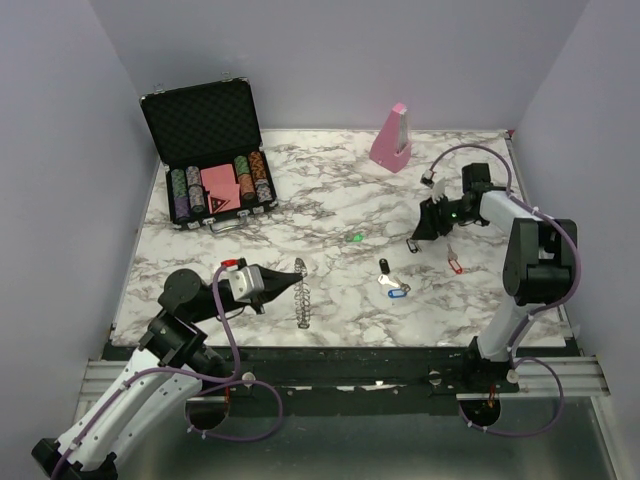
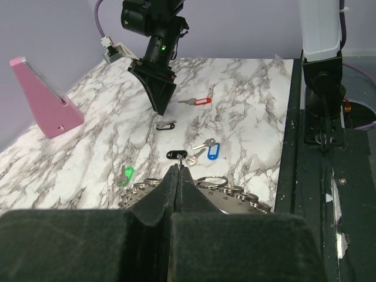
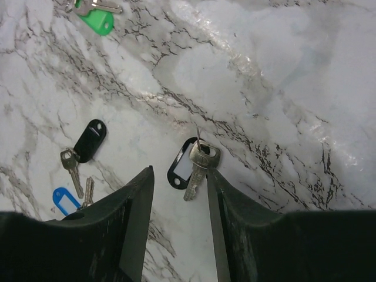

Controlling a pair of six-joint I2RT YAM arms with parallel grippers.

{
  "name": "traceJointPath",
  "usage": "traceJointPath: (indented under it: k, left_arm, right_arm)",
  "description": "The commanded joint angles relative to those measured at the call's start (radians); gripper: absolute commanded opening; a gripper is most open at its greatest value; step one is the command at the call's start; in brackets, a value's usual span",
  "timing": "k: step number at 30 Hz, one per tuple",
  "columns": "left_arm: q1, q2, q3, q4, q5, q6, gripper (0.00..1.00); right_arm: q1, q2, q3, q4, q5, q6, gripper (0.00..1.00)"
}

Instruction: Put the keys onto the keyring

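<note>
Both arms have white shells on the long links and black rounded housings at the joints. A thin purple cable (image 1: pixel 232 345) runs outside along the left arm (image 1: pixel 130 400) and curls near its base. The right arm (image 1: pixel 500 208) carries a second purple lead (image 1: pixel 470 148) with a small pale connector (image 2: pixel 114 53) on it. A small green light (image 2: pixel 163 48) shines on the right wrist, and a red part (image 1: pixel 232 263) sits at the left wrist. The jaws of the left gripper (image 2: pixel 178 170) and the right gripper (image 3: pixel 179 171) are matte black wedges that narrow to thin tips.
</note>
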Motion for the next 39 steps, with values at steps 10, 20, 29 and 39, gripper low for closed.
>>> traceJointPath:
  k: [10,20,29,39]
  left_arm:
    - [0.012,-0.004,0.017,0.021,0.012,0.016,0.0]
    - [0.012,-0.001,0.016,0.023,0.018,0.017,0.0]
    - [0.013,0.002,0.016,0.023,0.022,0.017,0.0]
    - [0.012,0.002,0.016,0.024,0.022,0.016,0.0]
  right_arm:
    - [0.065,0.07,0.002,0.103,0.137,-0.021,0.46]
    - [0.084,0.093,0.009,0.105,0.152,-0.016,0.41]
    - [0.084,0.1,0.016,0.108,0.164,-0.01,0.35]
    - [0.084,0.1,0.026,0.105,0.149,-0.009,0.27]
